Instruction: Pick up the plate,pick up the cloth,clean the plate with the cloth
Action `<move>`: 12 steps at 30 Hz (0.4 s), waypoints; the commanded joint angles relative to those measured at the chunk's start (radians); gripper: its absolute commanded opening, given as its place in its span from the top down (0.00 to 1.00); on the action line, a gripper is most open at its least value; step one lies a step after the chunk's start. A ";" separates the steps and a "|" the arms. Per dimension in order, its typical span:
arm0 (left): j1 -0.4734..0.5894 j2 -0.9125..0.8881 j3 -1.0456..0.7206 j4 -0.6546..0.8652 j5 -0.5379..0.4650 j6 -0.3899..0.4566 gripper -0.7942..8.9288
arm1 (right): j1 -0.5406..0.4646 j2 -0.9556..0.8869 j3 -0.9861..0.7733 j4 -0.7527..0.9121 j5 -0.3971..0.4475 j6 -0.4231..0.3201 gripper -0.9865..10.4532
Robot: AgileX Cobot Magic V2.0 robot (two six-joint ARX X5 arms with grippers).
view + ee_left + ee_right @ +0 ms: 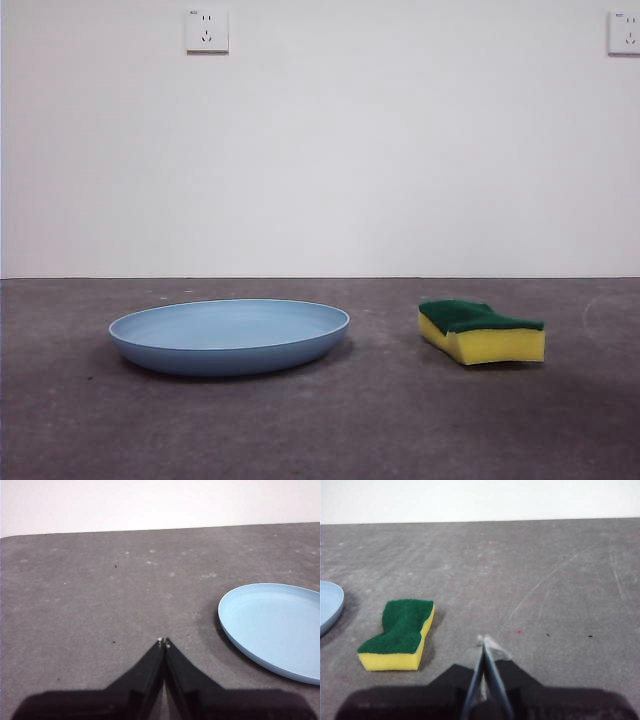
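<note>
The light-blue plate (pixel 229 334) lies flat on the grey table, left of centre in the front view; it also shows in the left wrist view (pixel 277 627) and at the edge of the right wrist view (pixel 329 605). The cloth, a yellow sponge with a dark green top (pixel 481 331), lies to the plate's right, green side up; it also shows in the right wrist view (pixel 400 632). My left gripper (pixel 163 641) is shut and empty, above the table beside the plate. My right gripper (pixel 484 640) is shut and empty, beside the sponge. Neither arm shows in the front view.
The grey table (pixel 320 420) has faint scuffs and scratches. A white wall with two sockets (pixel 207 29) stands behind it.
</note>
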 commanded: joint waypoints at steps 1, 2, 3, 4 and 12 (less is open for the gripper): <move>0.003 -0.003 -0.014 0.003 -0.001 0.008 0.92 | 0.002 -0.003 -0.011 -0.003 -0.005 0.039 0.91; 0.003 -0.003 -0.014 0.003 -0.001 0.008 0.92 | 0.002 -0.003 -0.011 -0.003 -0.010 0.056 0.91; 0.003 -0.003 -0.014 0.003 -0.001 0.008 0.92 | 0.002 -0.002 -0.011 -0.003 -0.022 0.069 0.91; 0.003 -0.003 -0.014 0.003 -0.001 0.008 0.92 | 0.002 0.000 -0.011 -0.003 -0.024 0.074 0.91; 0.003 -0.003 -0.014 0.003 -0.001 0.008 0.92 | 0.002 0.000 -0.011 -0.003 -0.021 0.074 0.91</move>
